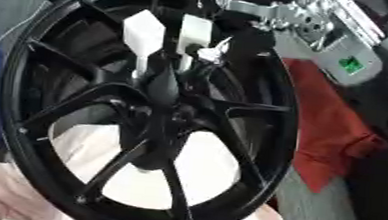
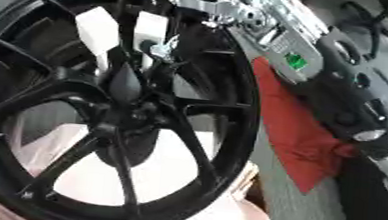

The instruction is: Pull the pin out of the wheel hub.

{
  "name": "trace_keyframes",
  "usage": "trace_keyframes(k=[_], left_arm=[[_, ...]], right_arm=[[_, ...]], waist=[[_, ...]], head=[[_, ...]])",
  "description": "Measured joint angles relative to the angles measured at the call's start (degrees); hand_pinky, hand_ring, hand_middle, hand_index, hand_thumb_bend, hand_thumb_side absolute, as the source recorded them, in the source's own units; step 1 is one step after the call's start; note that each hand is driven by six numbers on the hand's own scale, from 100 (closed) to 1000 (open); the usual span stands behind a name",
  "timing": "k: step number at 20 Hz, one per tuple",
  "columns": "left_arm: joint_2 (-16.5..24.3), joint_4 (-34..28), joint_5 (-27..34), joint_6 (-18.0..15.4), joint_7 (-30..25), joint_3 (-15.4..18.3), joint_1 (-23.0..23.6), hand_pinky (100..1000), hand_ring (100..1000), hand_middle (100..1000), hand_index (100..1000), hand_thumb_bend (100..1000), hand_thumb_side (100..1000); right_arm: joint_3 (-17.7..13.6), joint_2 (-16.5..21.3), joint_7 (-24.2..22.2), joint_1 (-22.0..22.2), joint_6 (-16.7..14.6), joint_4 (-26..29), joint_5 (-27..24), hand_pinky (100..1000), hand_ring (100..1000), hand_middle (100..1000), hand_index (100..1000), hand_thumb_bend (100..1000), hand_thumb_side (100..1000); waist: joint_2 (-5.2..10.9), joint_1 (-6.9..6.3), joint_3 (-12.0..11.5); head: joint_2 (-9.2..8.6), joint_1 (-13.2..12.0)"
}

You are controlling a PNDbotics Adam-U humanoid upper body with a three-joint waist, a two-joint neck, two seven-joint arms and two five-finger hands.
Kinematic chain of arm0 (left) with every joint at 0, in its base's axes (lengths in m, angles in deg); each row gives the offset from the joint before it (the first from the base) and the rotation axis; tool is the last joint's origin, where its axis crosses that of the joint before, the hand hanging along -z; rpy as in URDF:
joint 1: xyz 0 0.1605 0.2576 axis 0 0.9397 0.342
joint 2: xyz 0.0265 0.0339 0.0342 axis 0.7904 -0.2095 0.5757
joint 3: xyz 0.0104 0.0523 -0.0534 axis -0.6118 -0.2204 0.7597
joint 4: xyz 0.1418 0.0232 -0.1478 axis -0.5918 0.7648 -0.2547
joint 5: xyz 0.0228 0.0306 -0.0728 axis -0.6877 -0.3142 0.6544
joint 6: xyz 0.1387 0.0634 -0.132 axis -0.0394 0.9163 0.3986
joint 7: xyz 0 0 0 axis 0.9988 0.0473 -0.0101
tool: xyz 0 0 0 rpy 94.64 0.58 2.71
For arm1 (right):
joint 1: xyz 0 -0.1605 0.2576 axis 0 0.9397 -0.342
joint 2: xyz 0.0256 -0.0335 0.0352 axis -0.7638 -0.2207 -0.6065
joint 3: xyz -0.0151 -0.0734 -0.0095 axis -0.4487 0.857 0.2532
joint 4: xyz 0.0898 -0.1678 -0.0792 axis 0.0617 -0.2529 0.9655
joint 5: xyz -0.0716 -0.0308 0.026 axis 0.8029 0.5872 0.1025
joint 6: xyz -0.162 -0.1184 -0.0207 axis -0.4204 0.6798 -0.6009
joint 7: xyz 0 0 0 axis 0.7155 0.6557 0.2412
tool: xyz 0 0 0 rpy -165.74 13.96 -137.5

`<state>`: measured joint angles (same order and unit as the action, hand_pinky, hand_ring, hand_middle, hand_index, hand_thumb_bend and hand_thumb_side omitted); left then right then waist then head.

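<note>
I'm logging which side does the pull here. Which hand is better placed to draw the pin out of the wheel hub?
The right hand: its arm comes in from the upper right and its fingers already reach down at the wheel hub. The left hand shows in neither view.

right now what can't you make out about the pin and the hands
- Pin: both views show two clearly; their white block heads stand up at the hub.
- Right hand: whether its fingers pinch anything is hidden in the dark hub.
- Left hand: in neither view.
- Wheel: its lower rim is cut off by the bottom edge in the right eye view.
- Red cloth: partly hidden behind the wheel and the arm.
</note>
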<state>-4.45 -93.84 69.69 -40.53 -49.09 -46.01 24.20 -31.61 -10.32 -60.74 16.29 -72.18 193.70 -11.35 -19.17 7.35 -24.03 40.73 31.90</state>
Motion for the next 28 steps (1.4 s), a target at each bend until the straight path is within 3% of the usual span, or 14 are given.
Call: trace_keyframes(k=[8,12,19,28], left_arm=[[-0.02,0.0,-0.11,0.02,-0.02,0.0,-0.02,681,475,532,701,526,423],[-0.04,-0.01,-0.21,0.06,-0.06,0.0,-0.05,681,475,532,701,525,423],[-0.06,-0.01,-0.24,0.13,-0.15,0.0,-0.05,682,475,533,701,520,417],[-0.07,-0.01,-0.26,0.15,-0.18,0.0,-0.05,683,475,534,701,519,417]], right_arm=[[0.13,-0.44,0.1,0.26,0.05,-0.34,0.31,796,846,542,806,266,631],[0.25,-0.45,0.39,0.26,0.14,-0.43,0.31,777,828,508,776,223,618],[0.28,-0.68,3.63,0.26,2.41,-0.21,-1.23,738,793,434,706,100,599],[0.34,-0.94,7.42,0.26,4.53,0.41,-3.84,713,760,370,614,100,527]], waist=[[-0.21,0.0,0.19],[-0.24,0.0,0.19],[-0.24,0.0,0.29],[-0.24,-0.1,0.44]], head=[[0.0,0.06],[0.0,0.25],[-0.04,0.23],[-0.04,0.25]])
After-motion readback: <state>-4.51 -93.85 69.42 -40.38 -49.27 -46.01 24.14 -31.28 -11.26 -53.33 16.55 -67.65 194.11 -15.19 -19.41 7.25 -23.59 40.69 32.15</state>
